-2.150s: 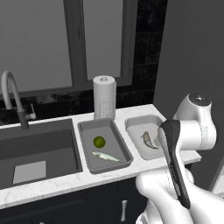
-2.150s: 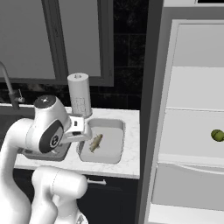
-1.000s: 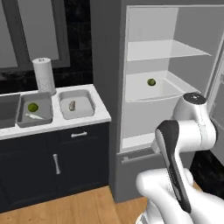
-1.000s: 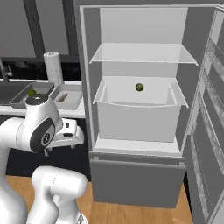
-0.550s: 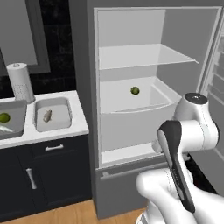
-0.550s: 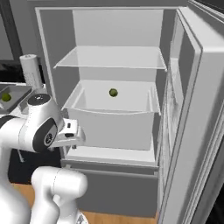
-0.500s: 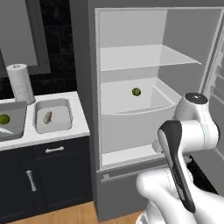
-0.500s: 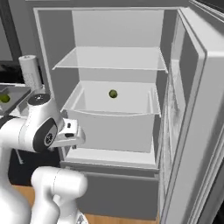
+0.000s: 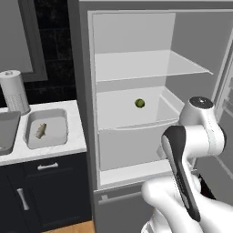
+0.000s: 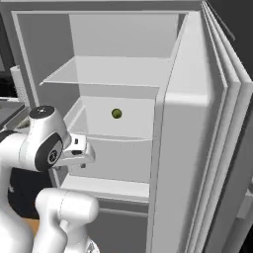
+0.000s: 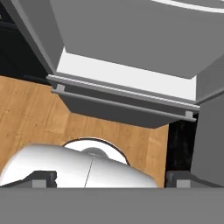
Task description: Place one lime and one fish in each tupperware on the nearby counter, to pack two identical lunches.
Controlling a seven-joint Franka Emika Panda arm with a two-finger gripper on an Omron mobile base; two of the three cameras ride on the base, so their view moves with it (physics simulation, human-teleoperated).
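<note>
A green lime (image 9: 139, 103) (image 10: 116, 113) lies on the middle shelf of the open fridge (image 9: 136, 68). At the left, on the counter (image 9: 50, 151), a grey tupperware (image 9: 61, 136) holds a fish (image 9: 41, 130). A second tupperware (image 9: 7, 134) is cut off by the left edge, its contents out of view. My gripper (image 11: 110, 180) is open, its fingertips (image 11: 43, 179) wide apart with nothing between them. It hangs low in front of the fridge's bottom part, pointing down at the floor, well below the lime.
The fridge door (image 10: 197, 148) stands open at the right. A paper towel roll (image 9: 13, 91) stands behind the tubs. Navy cabinets (image 9: 45, 191) sit under the counter. Below the hand are the wooden floor (image 11: 26, 113) and the fridge's lower drawer front (image 11: 118, 109).
The base has driven to the right, so the whole picture has shifted from the counter to the open fridge. The arm keeps its tucked pose, gripper open throughout.
</note>
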